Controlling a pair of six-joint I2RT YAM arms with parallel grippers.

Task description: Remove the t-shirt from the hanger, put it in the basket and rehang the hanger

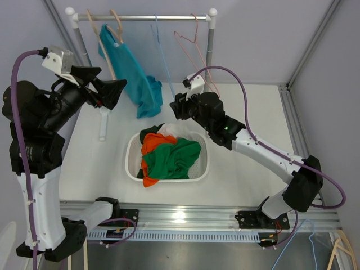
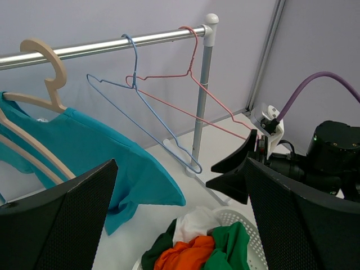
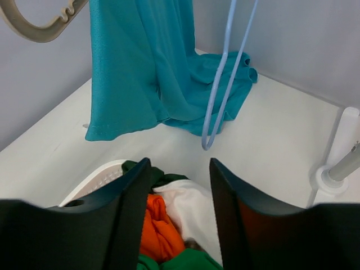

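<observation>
t-shirt [image 1: 132,70]: teal, on the beige hanger [image 1: 116,27] near the left end of the rail [image 1: 146,18], lower end slumped on the table [image 1: 253,112] just behind the basket [image 1: 133,163]
top view, neighbours: second beige hanger [image 1: 90,22] to its left, blue wire hanger [image 1: 163,56] just to its right, pink wire hanger [image 1: 194,39] further along; orange, green and white clothes [image 1: 169,154] piled in the basket
top view, left gripper [image 1: 107,85]: spread wide, nothing in it, up in the air left of the t-shirt, not touching
top view, right gripper [image 1: 177,107]: over the basket's far edge, just right of the slumped cloth, apart from it
left wrist view: t-shirt [image 2: 84,146] draped over the beige hanger [image 2: 48,84]; blue and pink wires between it and the rail post [image 2: 203,84]; right gripper [image 2: 236,174] low on the right
right wrist view: fingers [image 3: 132,208] parted, nothing between them, basket clothes underneath; blue wire loop [image 3: 216,107] dangling right in front of the t-shirt [image 3: 140,67], kinda in the way
</observation>
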